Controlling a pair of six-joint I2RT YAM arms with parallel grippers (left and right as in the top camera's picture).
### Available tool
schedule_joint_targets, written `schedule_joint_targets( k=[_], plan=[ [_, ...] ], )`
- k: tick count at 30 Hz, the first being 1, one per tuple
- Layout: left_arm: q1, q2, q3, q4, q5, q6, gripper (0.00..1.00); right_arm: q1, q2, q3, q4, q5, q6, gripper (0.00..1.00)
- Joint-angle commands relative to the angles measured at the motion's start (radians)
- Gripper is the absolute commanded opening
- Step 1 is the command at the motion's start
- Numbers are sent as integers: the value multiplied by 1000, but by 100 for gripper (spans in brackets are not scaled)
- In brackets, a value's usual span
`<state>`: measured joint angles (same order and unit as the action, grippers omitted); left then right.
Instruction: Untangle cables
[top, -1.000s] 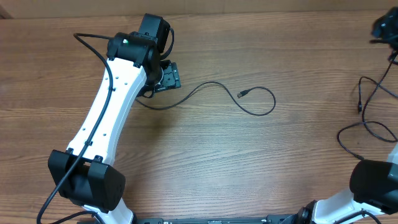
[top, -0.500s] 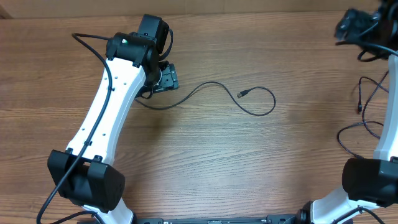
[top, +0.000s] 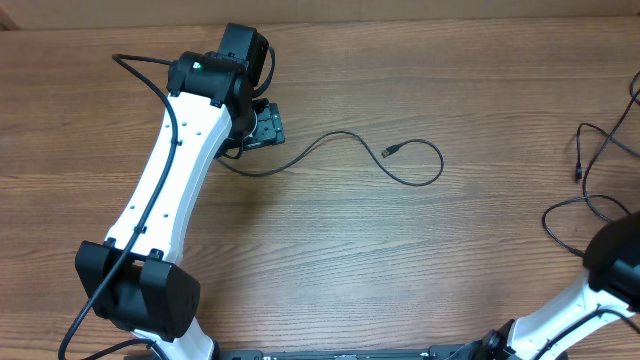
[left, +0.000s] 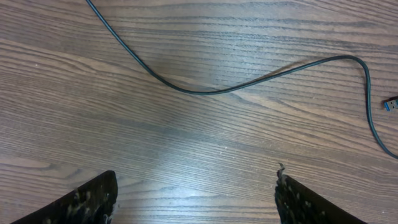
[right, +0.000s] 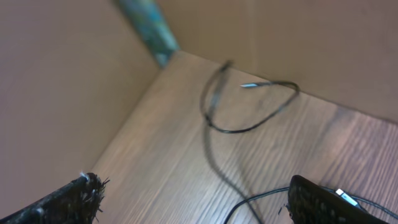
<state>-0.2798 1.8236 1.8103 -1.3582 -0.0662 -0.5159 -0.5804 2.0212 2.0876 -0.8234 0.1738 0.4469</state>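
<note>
1. Black fingers (left: 93, 202) of the left claw (left: 196, 179) sit at the near edge of its wrist view. They are spread wide, with only bare wood between them and nothing held.
2. Just beyond them, on the brown wooden worktop (left: 186, 143), a thin black cable (left: 205, 92) lies in a shallow wave. It bends down at the right beside its blue-tipped plug (left: 390, 104).
3. Seen from overhead, that cable runs rightward from beside the left claw and curls into an open loop near mid-worktop.
4. The right claw (right: 193, 180) is also wide open and holds nothing, though its view is blurred.
5. Past it, the other cables (top: 579, 165) lie in loose loops at the worktop's right edge, well apart from the first cable and near plain brown walls (right: 62, 74).
</note>
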Motion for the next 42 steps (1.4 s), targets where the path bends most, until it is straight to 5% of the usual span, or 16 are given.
schedule_joint_targets(
  k=[1,16,20,25,29,35,36,39,42],
  plan=[
    [6,-12,-7,-2,-19,15,81,-40,62,6,41,5,62,94],
    [5,-12,-7,-26,-19,15,81,-43,222,6,165,-72,62,89],
    [5,-12,-7,-29,-19,16,80,-43,227,6,167,-134,61,68],
    [5,-12,-7,-29,-19,16,80,-43,227,6,90,-246,61,16],
    [5,-12,-7,-28,-19,16,80,-44,196,7,-95,-299,39,7],
    [5,-12,-7,-25,-21,23,81,-44,119,7,-262,-261,-10,6],
    [5,-12,-7,-25,-24,24,80,-44,117,7,-236,-245,-10,9],
    [5,-12,-7,-25,-23,27,80,-43,118,7,-157,-226,-11,38],
    [5,-12,-7,-25,-23,26,80,-43,118,7,-70,-216,-32,41]
  ],
)
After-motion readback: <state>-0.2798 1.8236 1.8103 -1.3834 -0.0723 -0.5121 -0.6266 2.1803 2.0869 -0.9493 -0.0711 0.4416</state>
